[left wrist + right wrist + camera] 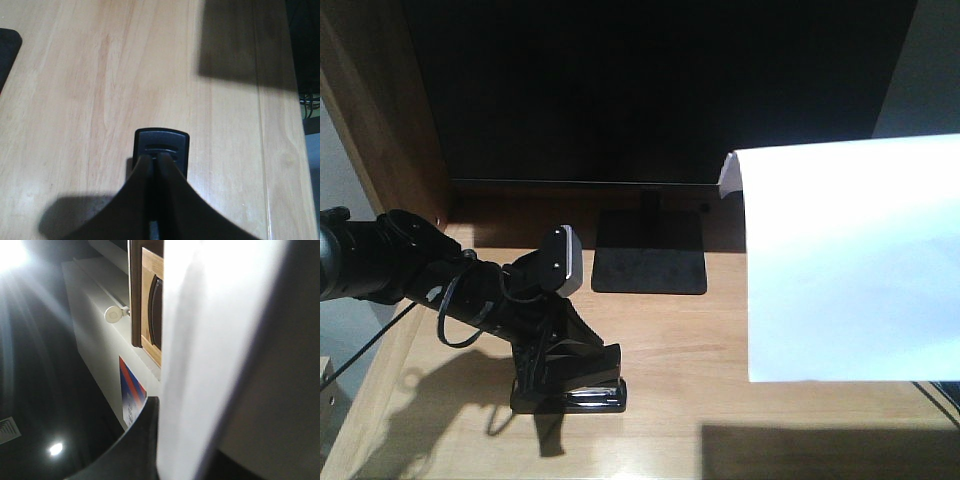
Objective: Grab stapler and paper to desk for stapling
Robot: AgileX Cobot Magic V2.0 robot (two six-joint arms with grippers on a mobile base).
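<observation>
Left gripper [156,159]: pinched on stapler [578,392] | Stapler: base flat on desk [700,350], left of centre — just in front of monitor stand [650,268] | Right gripper [154,407]: pinching paper [850,260], one dark finger [134,442] against sheet's edge | Paper: held aloft over desk's right side — well apart from stapler.

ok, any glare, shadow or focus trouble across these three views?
Front view: paper blown out, monitor near black, hard shadows on desk. Left wrist: dark shadows on desk, stapler sharp, close fingers dark and soft. Right wrist: strong flare top left, paper overexposed and blurred.
</observation>
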